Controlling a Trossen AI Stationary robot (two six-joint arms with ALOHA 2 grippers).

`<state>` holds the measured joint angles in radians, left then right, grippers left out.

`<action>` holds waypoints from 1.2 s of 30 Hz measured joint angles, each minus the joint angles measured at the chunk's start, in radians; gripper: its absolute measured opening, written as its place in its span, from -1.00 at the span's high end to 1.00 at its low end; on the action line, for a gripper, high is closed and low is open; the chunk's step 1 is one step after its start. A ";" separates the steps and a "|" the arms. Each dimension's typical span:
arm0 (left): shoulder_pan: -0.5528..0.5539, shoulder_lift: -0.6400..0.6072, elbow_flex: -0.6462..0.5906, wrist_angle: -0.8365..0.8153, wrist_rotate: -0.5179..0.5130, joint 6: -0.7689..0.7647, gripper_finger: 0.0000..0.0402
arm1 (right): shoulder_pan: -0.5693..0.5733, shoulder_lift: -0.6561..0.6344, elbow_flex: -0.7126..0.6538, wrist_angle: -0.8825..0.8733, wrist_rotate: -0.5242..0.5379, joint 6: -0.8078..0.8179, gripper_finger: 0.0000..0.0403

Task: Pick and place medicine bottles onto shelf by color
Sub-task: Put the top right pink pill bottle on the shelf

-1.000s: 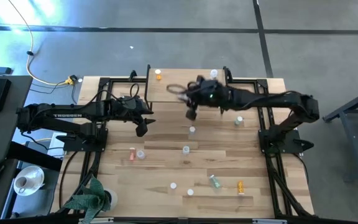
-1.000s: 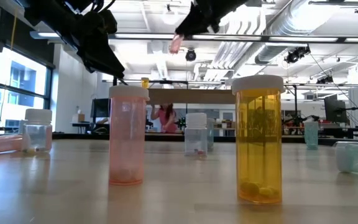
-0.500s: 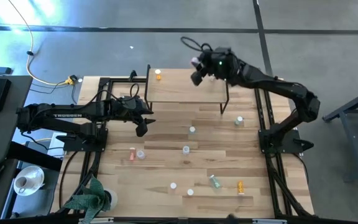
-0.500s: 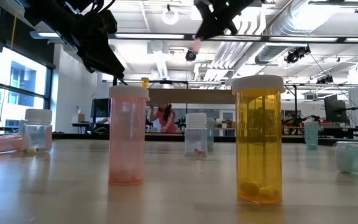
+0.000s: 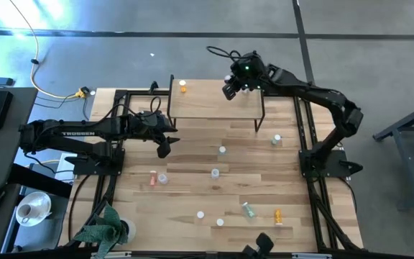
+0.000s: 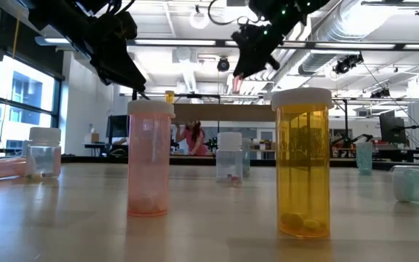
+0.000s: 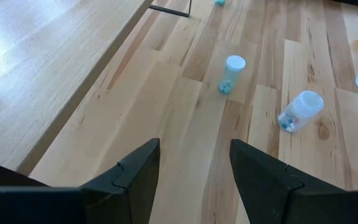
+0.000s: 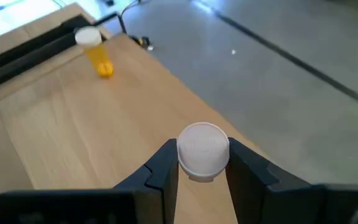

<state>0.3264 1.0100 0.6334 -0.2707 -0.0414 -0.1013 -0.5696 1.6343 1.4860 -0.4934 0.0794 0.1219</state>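
My right gripper (image 5: 228, 89) is over the far right part of the shelf (image 5: 207, 108) and is shut on a pink bottle with a white cap (image 8: 202, 149). In the low view the bottle (image 6: 236, 83) shows just above the shelf top (image 6: 217, 113). An orange bottle (image 5: 183, 87) stands on its base at the shelf's far left; it also shows in the right wrist view (image 8: 98, 56). My left gripper (image 5: 164, 149) is open and empty over the table, near the shelf's left front corner; its fingers stand apart in the left wrist view (image 7: 194, 168). My right gripper pinches the pink bottle between its two fingers, at the sides right by the white cap (image 8: 185, 163). The cap end faces back toward the wrist, and the pink body (image 6: 236, 86) sticks out below the fingertips. The fingers slant down from above. The bottle is clear of the shelf.
Several small bottles are scattered on the tabletop: pink (image 5: 153, 178) and clear (image 5: 163, 178) at the left, clear ones mid-table (image 5: 215, 173), green (image 5: 277, 139) at the right, green (image 5: 249, 209) and orange (image 5: 278, 214) near the front. A potted plant (image 5: 106, 226) is at the front left.
My right gripper has carried the pink bottle from above the shelf's near edge toward the table's far edge and a little right, then come down toward the shelf's far right part. It has stayed shut on the bottle.
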 joint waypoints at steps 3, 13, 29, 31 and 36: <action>0.000 0.000 0.000 0.000 0.000 0.000 0.08 | 0.000 0.022 0.000 -0.009 -0.005 0.009 0.53; 0.000 0.000 0.000 -0.001 0.000 0.000 0.08 | 0.000 0.046 -0.001 -0.087 0.018 0.010 0.53; 0.000 0.000 0.000 -0.002 0.000 0.000 0.08 | 0.003 0.079 0.000 -0.088 0.024 0.005 0.52; 0.000 0.000 0.000 -0.002 0.000 0.000 0.08 | 0.003 0.079 0.000 -0.086 0.026 0.009 0.47; 0.000 0.000 0.000 -0.002 0.000 0.000 0.08 | 0.003 0.080 -0.001 -0.090 0.029 0.009 0.25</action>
<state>0.3265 1.0100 0.6334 -0.2724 -0.0412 -0.1013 -0.5667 1.7145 1.4853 -0.5831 0.1081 0.1310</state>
